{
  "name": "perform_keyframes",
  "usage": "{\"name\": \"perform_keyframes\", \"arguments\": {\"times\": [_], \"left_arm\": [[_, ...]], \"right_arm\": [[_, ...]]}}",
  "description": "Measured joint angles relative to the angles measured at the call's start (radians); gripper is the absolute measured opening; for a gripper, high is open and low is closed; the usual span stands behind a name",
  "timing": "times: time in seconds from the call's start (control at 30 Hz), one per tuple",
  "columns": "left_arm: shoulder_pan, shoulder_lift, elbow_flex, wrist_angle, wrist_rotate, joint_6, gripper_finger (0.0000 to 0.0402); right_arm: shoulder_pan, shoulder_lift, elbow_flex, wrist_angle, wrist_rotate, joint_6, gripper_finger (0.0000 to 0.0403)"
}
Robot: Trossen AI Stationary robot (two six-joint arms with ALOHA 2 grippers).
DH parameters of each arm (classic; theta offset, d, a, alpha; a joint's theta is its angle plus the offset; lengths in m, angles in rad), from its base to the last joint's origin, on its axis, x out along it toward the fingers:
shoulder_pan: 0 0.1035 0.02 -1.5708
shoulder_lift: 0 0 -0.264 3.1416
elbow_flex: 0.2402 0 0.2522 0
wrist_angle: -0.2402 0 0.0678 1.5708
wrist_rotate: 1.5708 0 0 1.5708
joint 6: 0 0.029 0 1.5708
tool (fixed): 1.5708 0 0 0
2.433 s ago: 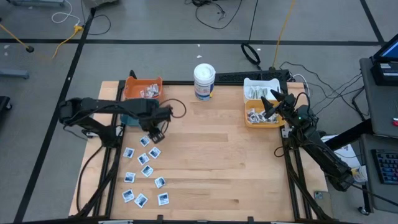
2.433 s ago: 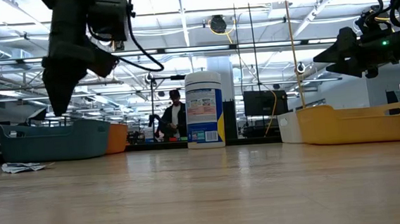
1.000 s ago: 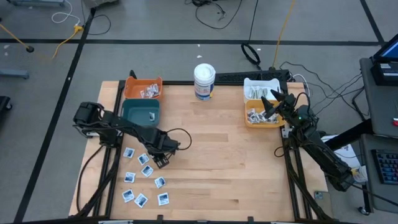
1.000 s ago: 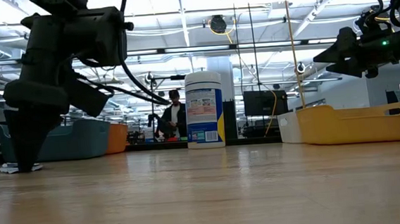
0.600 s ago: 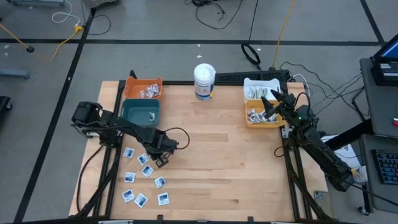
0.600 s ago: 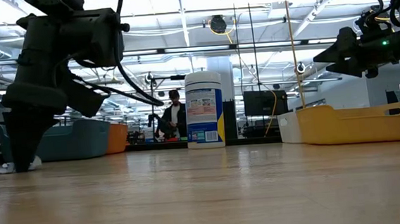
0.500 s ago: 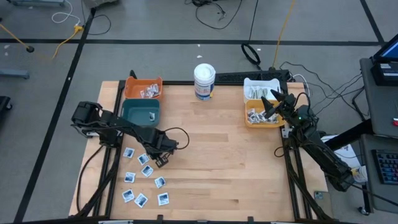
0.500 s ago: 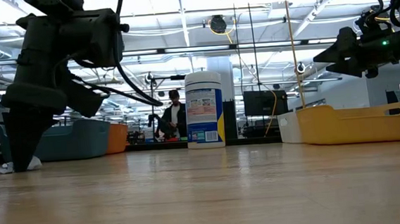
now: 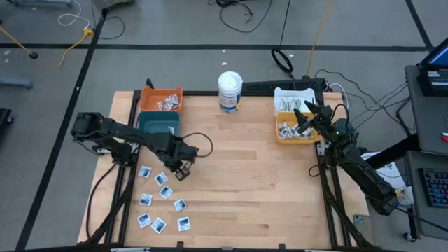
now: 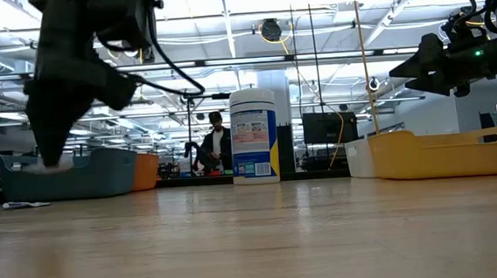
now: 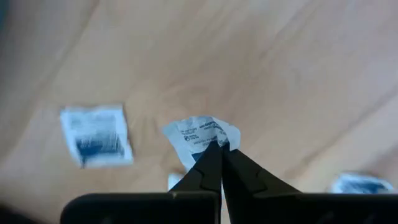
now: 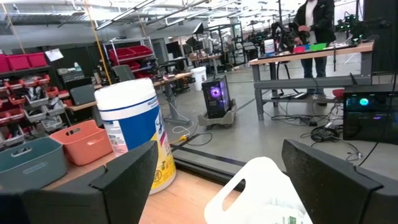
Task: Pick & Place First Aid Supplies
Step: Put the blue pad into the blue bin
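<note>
White-and-blue sachets (image 9: 162, 203), around nine, sit loose at the table's (image 9: 238, 175) near-left. Left gripper (image 9: 183, 168) has one sachet (image 11: 202, 138) pinched and raised; teal bin (image 9: 158, 124) is probably next. Right gripper (image 9: 302, 120) hangs spread over the yellow bin (image 9: 294, 133). Plenty left to sort.

Pinched sachet (image 11: 202, 135) lower part hidden behind left claw (image 11: 217, 163), neighbouring sachet (image 11: 97, 134) blurred

left claw (image 11: 219, 148) pinching white-and-blue sachet (image 11: 200, 136), other sachets (image 11: 96, 134) blurred, apparently on table (image 11: 298, 74)
</note>
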Motion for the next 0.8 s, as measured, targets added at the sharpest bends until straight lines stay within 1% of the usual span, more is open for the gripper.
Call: {"name": "perform_keyframes", "arguments": {"times": [0.17,0.37,0.53,0.6,0.8], "left_arm": [[0.059,-0.082,0.055,-0.095,0.005,0.039,0.0002],[0.119,-0.132,0.122,-0.214,0.006,0.089,0.0001],[0.154,-0.142,0.138,-0.228,0.007,0.105,0.0001],[0.196,-0.143,0.134,-0.235,0.009,0.103,0.0001],[0.403,-0.177,0.121,-0.275,-0.034,0.102,0.0]], "right_arm": [[0.0,0.0,0.0,0.0,0.0,0.0,0.0337],[0.0,0.0,0.0,0.0,-0.001,0.0,0.0337],[0.0,0.0,0.0,0.0,0.0,0.0,0.0337],[0.0,0.0,0.0,0.0,-0.001,0.0,0.0337],[0.0,0.0,0.0,0.0,0.0,0.0,0.0337]]}}
